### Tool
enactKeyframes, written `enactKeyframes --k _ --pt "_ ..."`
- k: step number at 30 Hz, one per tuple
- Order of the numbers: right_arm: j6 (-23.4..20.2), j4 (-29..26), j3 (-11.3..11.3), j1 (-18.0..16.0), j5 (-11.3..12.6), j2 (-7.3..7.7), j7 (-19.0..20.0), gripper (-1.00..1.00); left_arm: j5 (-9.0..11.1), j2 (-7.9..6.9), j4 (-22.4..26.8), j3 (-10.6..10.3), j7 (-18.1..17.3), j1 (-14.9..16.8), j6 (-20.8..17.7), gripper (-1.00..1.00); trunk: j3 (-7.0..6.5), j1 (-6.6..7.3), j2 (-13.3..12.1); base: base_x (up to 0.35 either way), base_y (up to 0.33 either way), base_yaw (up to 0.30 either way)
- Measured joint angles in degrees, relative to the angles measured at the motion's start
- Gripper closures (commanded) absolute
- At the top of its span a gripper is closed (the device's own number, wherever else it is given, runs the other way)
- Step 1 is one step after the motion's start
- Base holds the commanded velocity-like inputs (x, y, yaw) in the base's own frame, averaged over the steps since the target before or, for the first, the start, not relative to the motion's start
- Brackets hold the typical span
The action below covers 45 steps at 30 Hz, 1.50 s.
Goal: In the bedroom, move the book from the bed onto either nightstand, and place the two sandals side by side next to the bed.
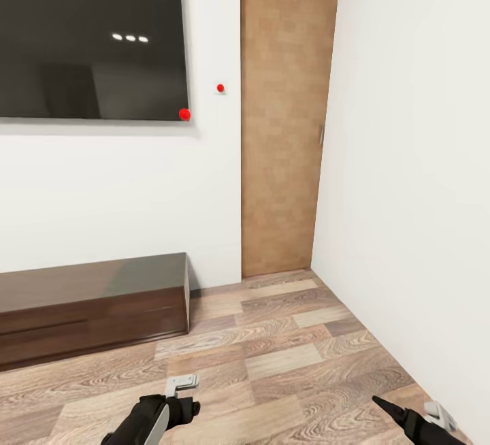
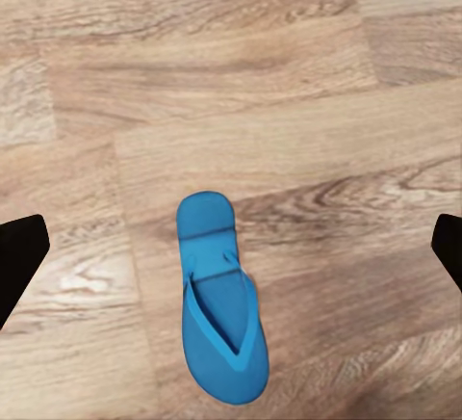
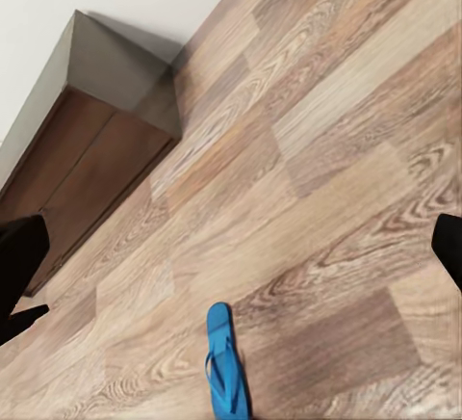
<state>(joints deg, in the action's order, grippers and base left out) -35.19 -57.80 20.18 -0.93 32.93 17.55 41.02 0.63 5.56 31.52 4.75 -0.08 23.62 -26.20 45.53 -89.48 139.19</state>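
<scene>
A bright blue sandal point(image 2: 222, 315) lies flat on the wood-plank floor, straight below my left gripper point(image 2: 231, 251). That gripper is open, its dark fingertips point(image 2: 19, 256) at both edges of the left wrist view and clear of the sandal. The right wrist view also holds a blue sandal point(image 3: 225, 364) on the floor, well below my open right gripper point(image 3: 231, 256). I cannot tell whether it is the same sandal. Both arms sit low in the head view, the left arm point(image 1: 153, 419) and the right arm point(image 1: 418, 424). The book, the bed and the nightstand are out of view.
A long dark TV bench point(image 1: 88, 305) stands against the white wall at left, under a black wall screen point(image 1: 92, 33). A plain brown door point(image 1: 286, 115) is ahead, shut. A white wall point(image 1: 415, 179) closes the right side. Wood floor point(image 1: 286, 350) spreads between them.
</scene>
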Motion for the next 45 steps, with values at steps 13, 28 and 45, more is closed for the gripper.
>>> enactKeyframes --k 13,28,45 --pt "16.38 -0.54 -0.08 -0.01 1.73 -10.16 -5.24 -1.0 0.0 0.0 0.01 0.05 0.0 0.0 -0.01 -1.0 2.46 -2.28 4.06 0.0 0.0 0.0" --pt "10.08 -0.17 -0.03 -0.01 18.12 -10.13 -4.84 -1.0 0.06 0.08 0.0 -0.03 0.0 0.0 -0.01 -1.0 5.79 -2.67 4.26 0.0 0.0 0.0" --pt "9.1 -0.01 0.23 -0.01 28.54 -10.15 -4.75 -1.0 0.08 0.18 -0.03 -0.06 0.0 0.01 -0.01 -1.0 9.56 -3.11 4.49 0.0 0.0 0.0"
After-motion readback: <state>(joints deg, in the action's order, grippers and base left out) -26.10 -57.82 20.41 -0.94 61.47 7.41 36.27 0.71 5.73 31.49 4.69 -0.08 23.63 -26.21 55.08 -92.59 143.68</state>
